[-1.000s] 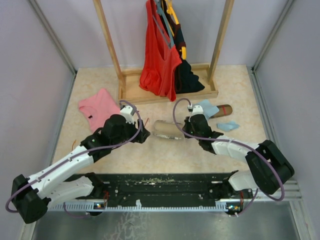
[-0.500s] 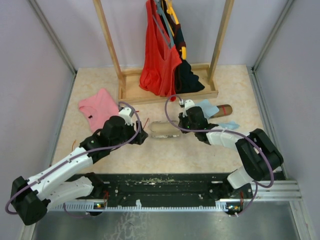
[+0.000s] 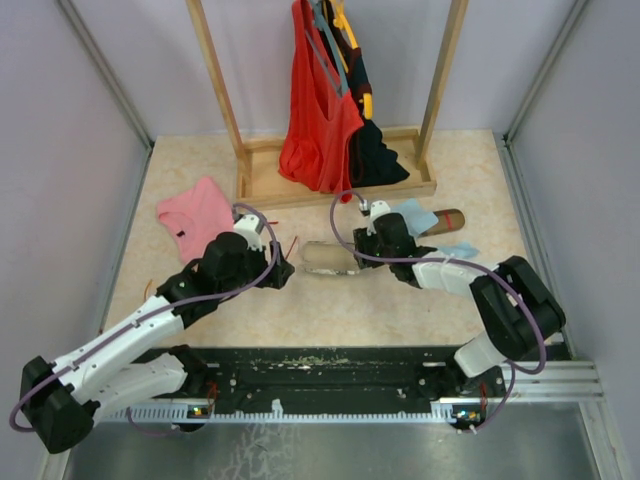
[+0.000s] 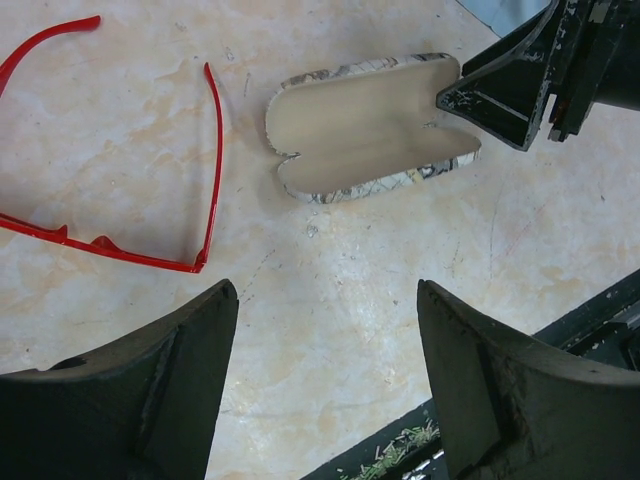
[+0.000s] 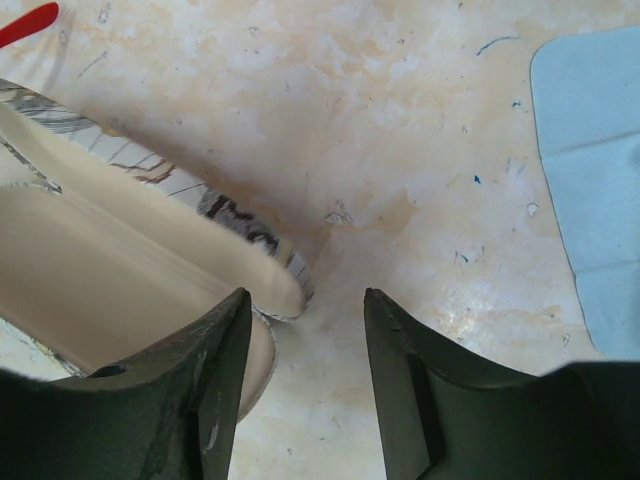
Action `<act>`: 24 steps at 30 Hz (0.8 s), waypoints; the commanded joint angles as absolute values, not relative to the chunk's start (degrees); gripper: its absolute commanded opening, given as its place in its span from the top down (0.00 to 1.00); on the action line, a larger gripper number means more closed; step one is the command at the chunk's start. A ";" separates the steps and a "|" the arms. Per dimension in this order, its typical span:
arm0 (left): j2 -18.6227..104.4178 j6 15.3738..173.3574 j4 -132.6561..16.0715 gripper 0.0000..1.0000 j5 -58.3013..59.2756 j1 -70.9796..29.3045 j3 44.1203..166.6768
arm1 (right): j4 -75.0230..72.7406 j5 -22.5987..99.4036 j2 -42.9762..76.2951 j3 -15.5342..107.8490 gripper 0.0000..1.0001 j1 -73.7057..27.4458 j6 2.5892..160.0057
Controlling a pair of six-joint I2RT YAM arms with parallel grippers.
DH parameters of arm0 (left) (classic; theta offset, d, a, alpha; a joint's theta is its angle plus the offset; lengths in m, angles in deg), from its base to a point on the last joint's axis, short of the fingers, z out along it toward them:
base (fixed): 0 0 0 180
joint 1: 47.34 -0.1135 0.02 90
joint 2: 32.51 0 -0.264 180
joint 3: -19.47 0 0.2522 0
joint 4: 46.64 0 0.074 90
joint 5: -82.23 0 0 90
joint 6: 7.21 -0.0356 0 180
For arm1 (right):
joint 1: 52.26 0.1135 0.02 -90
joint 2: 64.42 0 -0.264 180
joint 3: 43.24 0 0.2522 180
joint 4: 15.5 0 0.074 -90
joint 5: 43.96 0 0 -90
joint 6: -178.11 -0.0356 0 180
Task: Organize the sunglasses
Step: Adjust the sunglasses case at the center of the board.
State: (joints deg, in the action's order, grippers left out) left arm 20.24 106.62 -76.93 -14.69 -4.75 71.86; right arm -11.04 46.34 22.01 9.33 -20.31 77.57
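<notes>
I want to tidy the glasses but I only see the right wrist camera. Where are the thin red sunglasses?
Observer: The thin red-framed sunglasses lie arms unfolded on the table, beside the open beige-lined case, on the side toward the left gripper.
Operator: Is the left gripper holding them?
Observer: No, it hovers open above the table, empty.
Operator: Anything else out there?
Observer: A crumpled pink garment lies on the table past the left gripper.

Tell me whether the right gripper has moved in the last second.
Yes. The right gripper shifted slightly left, toward the rack, in the top view.
</notes>
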 commanded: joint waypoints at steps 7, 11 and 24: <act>18.72 109.46 -80.39 0.19 -18.56 -6.32 72.50 | -9.19 49.19 7.83 8.36 0.39 -20.88 74.80; 18.44 109.92 -81.90 0.16 -19.65 -6.77 73.22 | -4.70 53.08 0.39 6.78 0.36 -20.88 69.79; 21.62 113.92 -87.91 0.00 -23.21 -6.96 77.85 | 15.67 67.85 -14.95 3.37 0.25 -21.38 52.92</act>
